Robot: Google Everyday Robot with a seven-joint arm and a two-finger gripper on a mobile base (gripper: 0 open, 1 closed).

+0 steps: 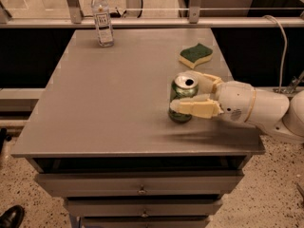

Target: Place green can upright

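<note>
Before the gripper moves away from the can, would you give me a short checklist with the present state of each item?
1. Green can upright, pull-tab end on top: ok.
2. Can's base down on the table: looks seated, ok.
3. Gripper at the table's right side, one finger on either side of the can, open: ok.
4. Can stands inside the table's front and right edges: ok.
5. Sponge lies behind the can, apart from it and the gripper: ok.
6. Water bottle stands at the far left corner, away from the arm: ok.
</note>
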